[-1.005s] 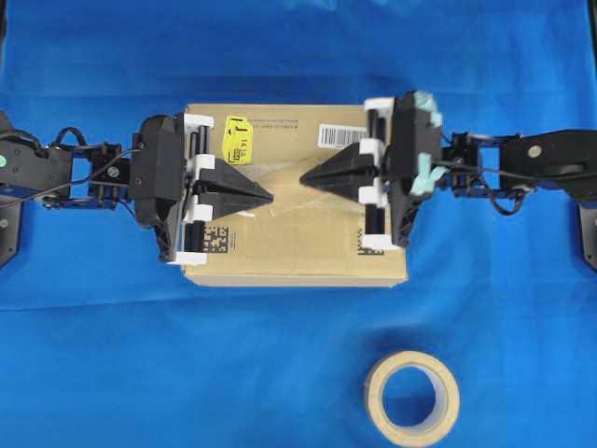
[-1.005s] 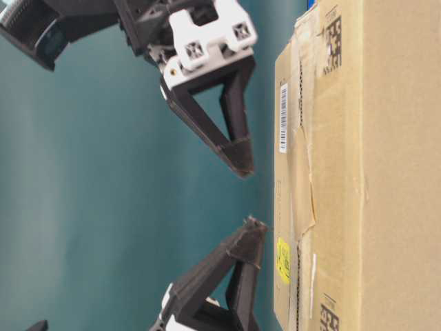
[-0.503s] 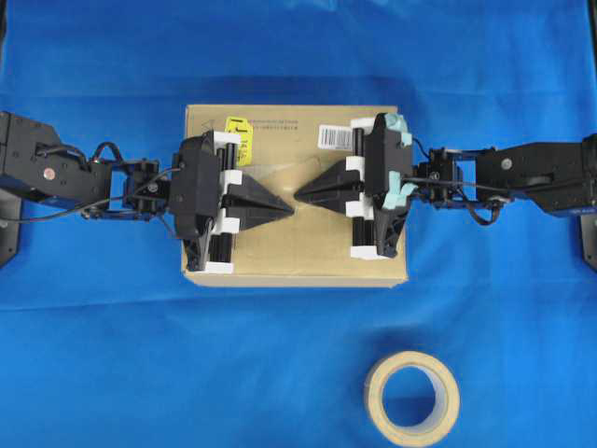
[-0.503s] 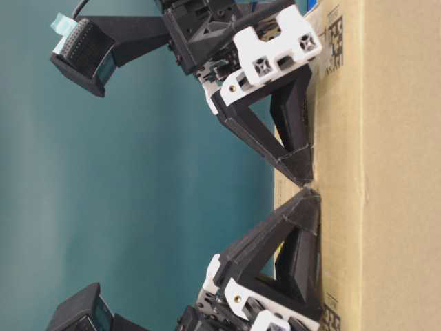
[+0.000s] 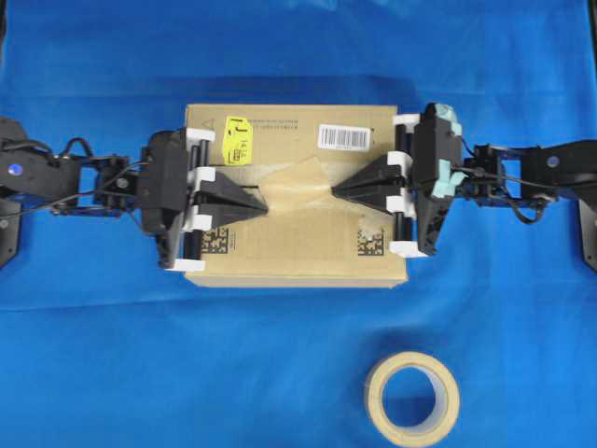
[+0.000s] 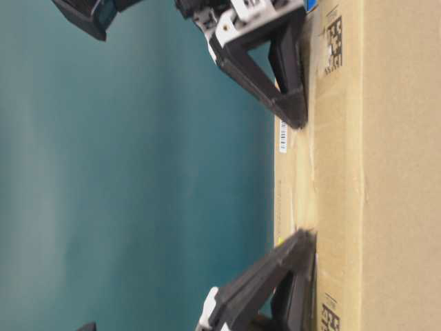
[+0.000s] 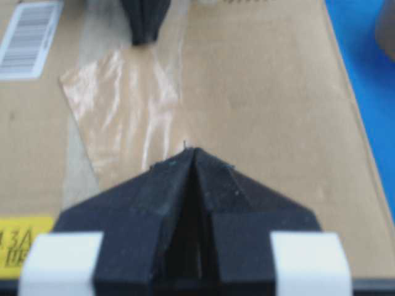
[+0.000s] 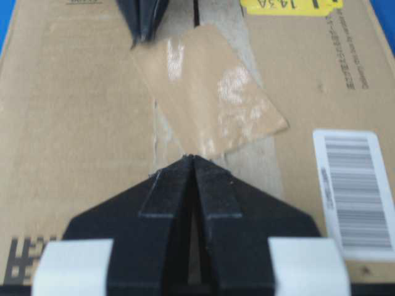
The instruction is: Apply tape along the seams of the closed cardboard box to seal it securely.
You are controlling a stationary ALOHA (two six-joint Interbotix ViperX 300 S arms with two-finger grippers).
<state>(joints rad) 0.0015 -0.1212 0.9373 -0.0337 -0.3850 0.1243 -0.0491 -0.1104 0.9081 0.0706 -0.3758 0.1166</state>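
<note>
Blue cloth covers the tabletop (image 5: 93, 355) under the cardboard box (image 5: 308, 261). On the box top, the tape (image 5: 297, 183) lies flat and skewed across the seams (image 5: 280, 207), which run left-right. My left end effector (image 5: 267, 205) and right end effector (image 5: 334, 190) press its opposite ends, fingers together, holding nothing.

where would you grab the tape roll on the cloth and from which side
Grip the tape roll across its wall, one finger in the hole and one outside, coming straight down: it lies flat on the blue cloth with the hole facing up and nothing around it.
</note>
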